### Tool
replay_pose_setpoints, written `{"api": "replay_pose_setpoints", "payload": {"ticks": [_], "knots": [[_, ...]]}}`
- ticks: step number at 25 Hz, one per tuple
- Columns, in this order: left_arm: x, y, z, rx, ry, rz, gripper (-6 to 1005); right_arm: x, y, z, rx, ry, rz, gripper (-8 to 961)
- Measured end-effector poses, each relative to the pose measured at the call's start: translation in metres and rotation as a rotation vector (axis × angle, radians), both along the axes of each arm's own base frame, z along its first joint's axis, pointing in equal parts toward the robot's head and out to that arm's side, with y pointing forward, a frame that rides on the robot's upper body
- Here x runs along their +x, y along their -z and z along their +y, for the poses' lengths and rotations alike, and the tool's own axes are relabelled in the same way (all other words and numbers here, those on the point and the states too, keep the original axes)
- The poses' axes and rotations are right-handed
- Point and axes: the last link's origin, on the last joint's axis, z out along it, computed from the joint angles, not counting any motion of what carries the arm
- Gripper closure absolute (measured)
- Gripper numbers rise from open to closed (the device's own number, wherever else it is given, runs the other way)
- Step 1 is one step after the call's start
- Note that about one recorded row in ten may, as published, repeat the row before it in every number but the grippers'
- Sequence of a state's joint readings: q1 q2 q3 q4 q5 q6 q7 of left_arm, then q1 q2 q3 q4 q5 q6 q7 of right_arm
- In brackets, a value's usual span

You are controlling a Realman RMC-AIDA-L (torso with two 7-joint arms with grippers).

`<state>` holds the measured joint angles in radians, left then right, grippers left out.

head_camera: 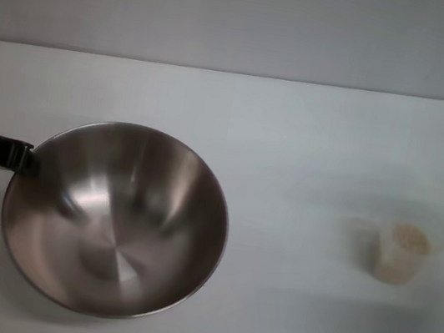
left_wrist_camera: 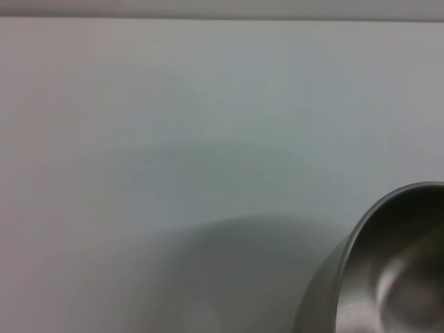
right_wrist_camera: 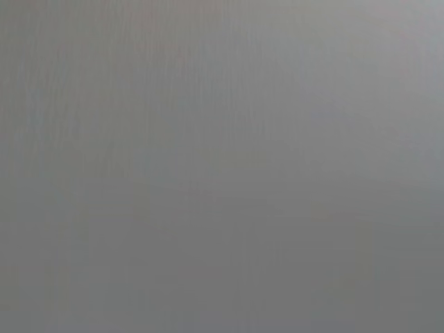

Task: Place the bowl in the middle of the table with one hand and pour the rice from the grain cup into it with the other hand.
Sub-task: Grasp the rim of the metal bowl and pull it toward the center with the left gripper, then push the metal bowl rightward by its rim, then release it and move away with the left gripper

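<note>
Table (head_camera: pixel 311 138): plain white top, spanning the whole head view; bowl (head_camera: pixel 117 217): shiny steel, left of centre toward the near edge, tilted as if lifted clear for carrying to the middle; left gripper (head_camera: pixel 22 158): dark, reaching in from the left, clenched on the bowl's left rim; grain cup (head_camera: pixel 401 250): clear plastic, upright at the right, well apart from the bowl, awaiting the pour; rice (head_camera: pixel 410 239): pale grains inside the cup; right gripper: not in view.
</note>
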<state>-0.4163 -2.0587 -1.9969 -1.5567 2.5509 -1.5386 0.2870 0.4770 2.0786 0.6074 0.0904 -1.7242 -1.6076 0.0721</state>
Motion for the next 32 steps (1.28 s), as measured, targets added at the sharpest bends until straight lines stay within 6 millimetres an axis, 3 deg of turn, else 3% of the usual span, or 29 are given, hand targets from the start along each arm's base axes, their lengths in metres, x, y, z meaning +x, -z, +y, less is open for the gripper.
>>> {"api": "replay_pose_setpoints", "payload": {"ticks": [17, 27, 32], "knots": [[0.032, 0.004, 0.018, -0.014, 0.049, -0.152, 963, 0.001, 0.000, -0.001, -0.003, 0.001, -0.004, 318], [0.067, 0.043, 0.038, -0.083, 0.099, -0.188, 963, 0.000, 0.000, 0.000, -0.005, -0.003, -0.007, 319], [0.076, 0.058, 0.048, -0.098, 0.108, -0.185, 964, -0.002, 0.001, 0.001, -0.008, -0.008, -0.009, 320]]}}
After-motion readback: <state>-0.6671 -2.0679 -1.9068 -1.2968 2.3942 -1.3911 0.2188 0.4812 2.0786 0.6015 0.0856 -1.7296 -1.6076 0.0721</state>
